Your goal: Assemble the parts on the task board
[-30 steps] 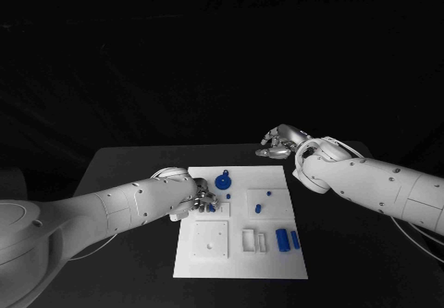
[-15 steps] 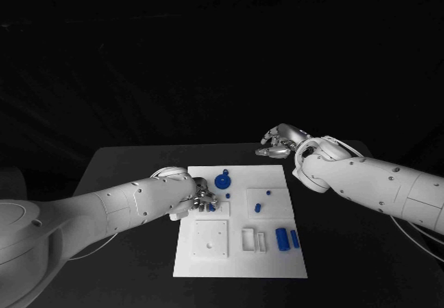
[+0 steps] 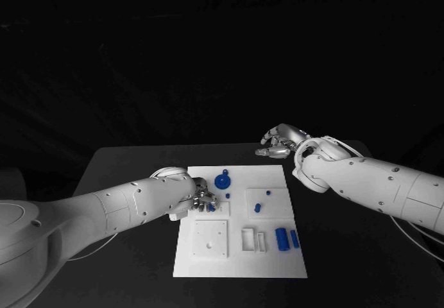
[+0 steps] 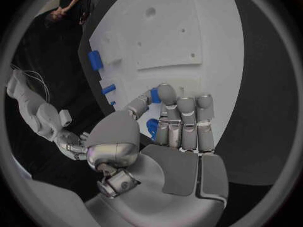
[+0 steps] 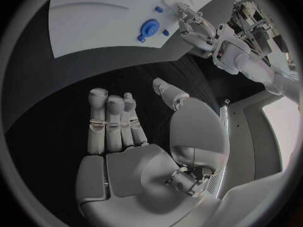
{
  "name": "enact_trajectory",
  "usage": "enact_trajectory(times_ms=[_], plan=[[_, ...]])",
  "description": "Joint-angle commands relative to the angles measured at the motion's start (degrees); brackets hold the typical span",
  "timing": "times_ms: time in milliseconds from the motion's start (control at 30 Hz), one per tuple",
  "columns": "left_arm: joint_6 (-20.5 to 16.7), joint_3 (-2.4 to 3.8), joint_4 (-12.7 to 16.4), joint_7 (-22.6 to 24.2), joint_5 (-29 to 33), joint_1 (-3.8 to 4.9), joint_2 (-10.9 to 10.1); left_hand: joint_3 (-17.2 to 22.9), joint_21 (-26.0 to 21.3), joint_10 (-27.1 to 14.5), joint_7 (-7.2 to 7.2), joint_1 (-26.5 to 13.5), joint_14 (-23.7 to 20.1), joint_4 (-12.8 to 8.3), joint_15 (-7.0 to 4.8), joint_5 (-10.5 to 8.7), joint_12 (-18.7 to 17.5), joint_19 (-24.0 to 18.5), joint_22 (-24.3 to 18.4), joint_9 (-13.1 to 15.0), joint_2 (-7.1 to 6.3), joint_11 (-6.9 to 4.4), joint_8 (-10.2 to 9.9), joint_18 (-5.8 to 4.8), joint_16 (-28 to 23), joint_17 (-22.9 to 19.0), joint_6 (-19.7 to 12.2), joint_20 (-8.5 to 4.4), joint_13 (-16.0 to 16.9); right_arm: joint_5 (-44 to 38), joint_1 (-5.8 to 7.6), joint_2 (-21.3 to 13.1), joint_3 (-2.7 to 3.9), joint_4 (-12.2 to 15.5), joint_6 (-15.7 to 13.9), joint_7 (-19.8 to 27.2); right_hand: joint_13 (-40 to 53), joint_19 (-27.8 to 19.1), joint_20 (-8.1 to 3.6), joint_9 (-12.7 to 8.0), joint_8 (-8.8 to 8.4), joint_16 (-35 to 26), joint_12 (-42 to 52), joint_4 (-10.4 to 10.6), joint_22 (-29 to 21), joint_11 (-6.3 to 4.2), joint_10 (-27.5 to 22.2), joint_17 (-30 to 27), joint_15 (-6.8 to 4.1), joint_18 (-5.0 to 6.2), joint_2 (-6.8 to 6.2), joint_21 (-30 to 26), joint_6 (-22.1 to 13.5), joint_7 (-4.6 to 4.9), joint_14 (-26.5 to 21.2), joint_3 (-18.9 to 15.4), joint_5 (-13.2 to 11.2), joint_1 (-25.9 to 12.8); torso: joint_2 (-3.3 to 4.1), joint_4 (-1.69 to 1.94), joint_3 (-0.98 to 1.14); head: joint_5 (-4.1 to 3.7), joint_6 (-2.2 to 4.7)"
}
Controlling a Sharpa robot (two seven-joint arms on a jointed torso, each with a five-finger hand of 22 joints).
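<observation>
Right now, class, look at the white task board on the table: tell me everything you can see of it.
The task board is a flat white rectangular plate lying on the black table. It looks like smooth plastic, with raised square panels, small holes and slots. Small blue parts lie or stand on it, including a round one near its far edge. The left hand is over its left edge, fingers at a blue piece. The right hand hangs beyond its far corner.

Task board: white rectangular plate, flat at the middle of the desk, long side running from near edge to far edge. Round blue part near the board's far edge. Small blue peg at mid-board. Two upright-lying blue blocks side by side toward the near right corner.
</observation>
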Motion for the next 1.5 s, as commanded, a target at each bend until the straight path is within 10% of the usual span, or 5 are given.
enact_trajectory(times_ms=[33, 1500], plan=[[-0.06, -0.03, 0.07, 0.64, 0.55, -0.17, 0.18, -0.04, 0.24, -0.37, 0.00, 0.49, 0.72, 0.39, -1.41, -0.19, 0.20, -0.07, 0.92, -0.19, -0.43, 0.04, -0.34, -0.42, 0.19, -0.12, 0.38, -7.17, -0.10, -0.21, -0.04, 0.04, 0.02, 0.01, 0.54, 0.35, -0.10, 0.14, -0.42, -0.06, 0.21, 0.22, 0.32, 0.23, 0.99, 0.00, -0.48, -0.05, -0.32, 3.97, 0.38, -0.23, 0.04, 0.26, -0.27, -0.24, 0.37, -0.02, 0.01, 0.01, 0.01, 0.06, -0.05], [-0.28, -0.03, -0.50, 0.43, 0.66, -0.16, 0.34, -0.80, -0.08, -0.66, -0.07, -2.18, 0.59, 3.82, -1.62, -5.69, 0.57, 0.02, 0.89, -1.62, -5.54, -0.07, -1.32, -0.25, 0.42, -0.56, 0.73, -7.40, -0.51, -0.18, -0.04, 0.03, 0.02, 0.08, 0.44, 0.36, -0.44, 0.17, -0.40, -0.12, 0.21, 0.26, 0.59, 0.17, 1.03, 0.04, -0.58, -0.13, -0.28, 3.97, 0.39, -0.30, -0.07, 0.30, -0.29, -0.27, 2.04, -0.03, 0.01, 0.00, -0.02, 0.05, -0.04]])
